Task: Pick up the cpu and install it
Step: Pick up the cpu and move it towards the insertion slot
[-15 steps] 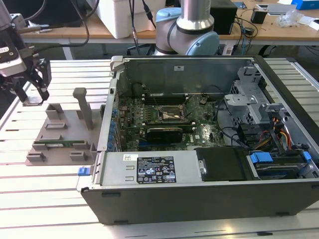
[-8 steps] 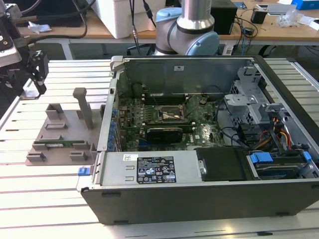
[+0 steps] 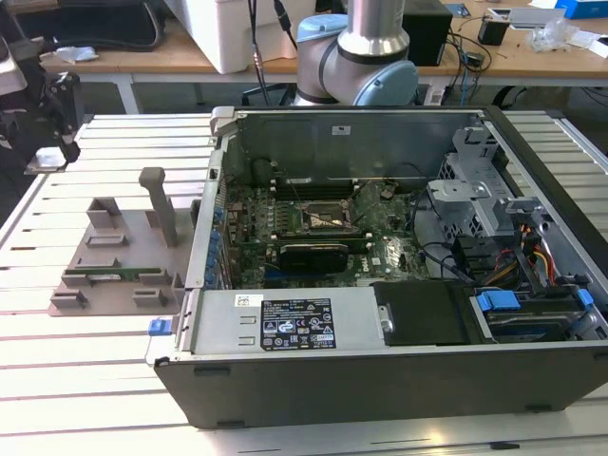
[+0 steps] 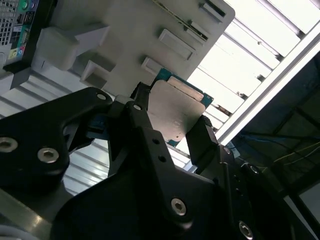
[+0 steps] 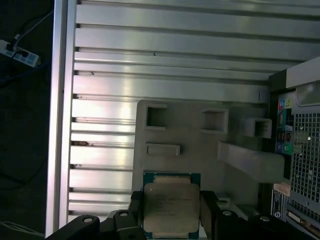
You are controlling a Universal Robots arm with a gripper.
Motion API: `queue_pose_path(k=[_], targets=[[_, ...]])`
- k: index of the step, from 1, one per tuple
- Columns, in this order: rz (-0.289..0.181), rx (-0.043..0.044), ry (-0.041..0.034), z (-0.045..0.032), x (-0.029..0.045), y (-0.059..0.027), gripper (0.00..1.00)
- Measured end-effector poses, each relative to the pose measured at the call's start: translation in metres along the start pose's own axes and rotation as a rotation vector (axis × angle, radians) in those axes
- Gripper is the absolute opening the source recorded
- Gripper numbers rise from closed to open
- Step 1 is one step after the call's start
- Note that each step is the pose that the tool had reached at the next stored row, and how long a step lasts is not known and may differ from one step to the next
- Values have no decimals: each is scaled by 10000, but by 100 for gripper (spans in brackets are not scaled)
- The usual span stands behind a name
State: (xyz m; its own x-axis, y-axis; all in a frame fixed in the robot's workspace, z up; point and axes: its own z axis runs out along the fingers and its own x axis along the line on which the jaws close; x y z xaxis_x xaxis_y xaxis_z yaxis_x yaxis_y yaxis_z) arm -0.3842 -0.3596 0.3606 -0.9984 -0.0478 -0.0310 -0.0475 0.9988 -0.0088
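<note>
End effector [image 5: 171, 209]: closed on the cpu [image 5: 171, 202]. In both wrist views the two black fingers [image 5: 207, 210] pressed against opposite edges of the chip, one on each side. The cpu's silver top plate faced the first wrist camera. A thin green rim showed along the edge farthest from the end effector body.

In the second wrist view the end effector [image 4: 175, 120] held the cpu [image 4: 177, 105] in the same way, with one finger [image 4: 204, 142] lying against the chip's edge. The plate appeared flat and level between the fingers.

Position of the cpu: over the slatted metal surface, to the left of the grey-brown tray [image 5: 190, 160] in the exterior view. The chip hung in the air, clear of the tray. It was outside the computer case [image 5: 300, 150], whose perforated rear panel stood just beside the tray.

Tray: in the exterior view the tray [image 3: 114, 256] lay on the slatted metal surface [image 3: 95, 380], on the exterior view's left, touching or nearly touching the computer case [image 3: 380, 380]. An upright post [image 3: 161, 204] rose from it. A long green memory stick [image 3: 114, 277] lay in one of its slots.

Case: open on top, exposing the motherboard [image 3: 313, 252] with a square socket [image 3: 323, 217] near its middle. A labelled power supply [image 3: 285, 323] sat along the near wall.

Arm [image 3: 366, 57]: a segment stood behind the far wall of the case.
</note>
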Motion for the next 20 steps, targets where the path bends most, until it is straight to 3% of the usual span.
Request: queue_pose_path(k=[4, 11, 20], targets=[[-1, 2, 1, -150, -5, 5, 54], [0, 2, 0, -349, -11, 10, 54], [-1, 4, 2, -706, -23, 17, 54]])
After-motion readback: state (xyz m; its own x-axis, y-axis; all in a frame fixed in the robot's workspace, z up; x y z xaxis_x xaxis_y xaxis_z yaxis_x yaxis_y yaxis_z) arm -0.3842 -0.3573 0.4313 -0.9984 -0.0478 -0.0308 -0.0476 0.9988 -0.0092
